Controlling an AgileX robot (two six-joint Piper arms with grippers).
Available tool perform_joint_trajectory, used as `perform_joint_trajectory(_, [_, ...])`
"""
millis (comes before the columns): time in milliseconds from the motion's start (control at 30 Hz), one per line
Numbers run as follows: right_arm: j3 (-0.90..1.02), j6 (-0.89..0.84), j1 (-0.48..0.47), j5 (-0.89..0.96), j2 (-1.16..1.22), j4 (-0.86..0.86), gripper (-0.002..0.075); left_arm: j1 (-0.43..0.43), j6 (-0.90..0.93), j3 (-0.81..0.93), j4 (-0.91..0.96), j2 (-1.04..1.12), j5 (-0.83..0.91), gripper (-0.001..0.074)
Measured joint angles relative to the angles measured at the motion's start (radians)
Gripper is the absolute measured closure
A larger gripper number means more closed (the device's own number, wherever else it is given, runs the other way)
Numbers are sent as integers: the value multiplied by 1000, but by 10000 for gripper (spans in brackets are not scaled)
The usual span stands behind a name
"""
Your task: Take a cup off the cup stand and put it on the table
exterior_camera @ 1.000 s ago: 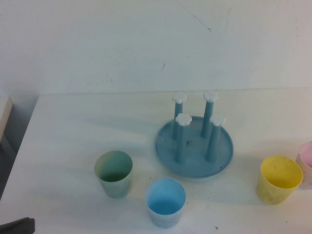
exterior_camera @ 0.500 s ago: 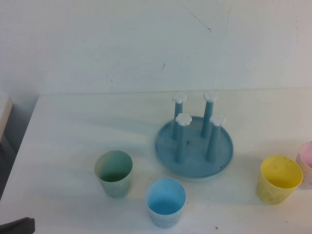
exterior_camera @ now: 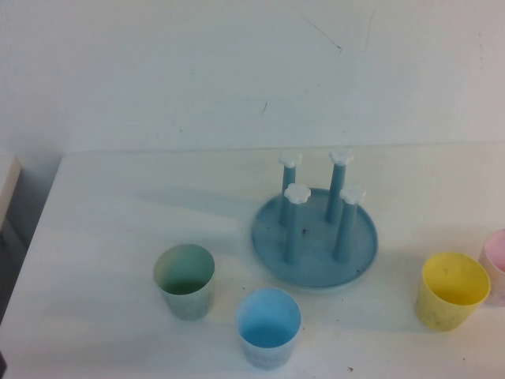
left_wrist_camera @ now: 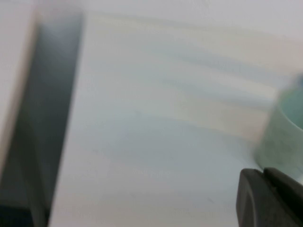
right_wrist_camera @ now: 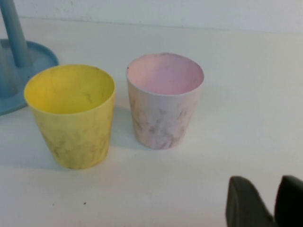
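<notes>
The yellow cup (exterior_camera: 451, 290) stands upright on the white table (exterior_camera: 118, 205) at the right, clear of the blue cup stand (exterior_camera: 314, 237). All four white-capped pegs of the stand are bare. In the right wrist view the yellow cup (right_wrist_camera: 71, 116) stands beside a pink cup (right_wrist_camera: 164, 99), with the stand's edge (right_wrist_camera: 28, 56) behind. My right gripper (right_wrist_camera: 270, 189) is partly open and empty, on the near side of the pink cup. My left gripper (left_wrist_camera: 263, 171) is shut and empty, over the table near the green cup (left_wrist_camera: 284, 127). Neither gripper shows in the high view.
A green cup (exterior_camera: 184, 280) and a light blue cup (exterior_camera: 268, 326) stand in front of the stand on its left. The pink cup (exterior_camera: 497, 264) sits at the right edge. The table's left edge (left_wrist_camera: 71, 118) drops to a dark gap.
The dark part of my left arm at the bottom left corner of the high view has slid out of view. The cups and the stand have not moved.
</notes>
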Motion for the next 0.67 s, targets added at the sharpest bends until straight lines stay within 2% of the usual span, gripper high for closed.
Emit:
perform_joint_trajectory(100, [0,0,0,0,0,0,571,0,-179,118,146,-89,-161,737])
perform_joint_trajectory(167, [0,0,0,0,0,0,571,0,-228,151,221,-142,-197,737])
perform_joint_trajectory(367, [0,0,0,0,0,-1,571,11,-263,161,374,-244,-108,737])
perform_joint_trajectory(433, [0,0,0,0,0,-1,571,11,-268,161,387,-252,-51,737])
perform_joint_trajectory(667, [0,0,0,0,0,-2,571,11,-268,160,397,-255,-41,737])
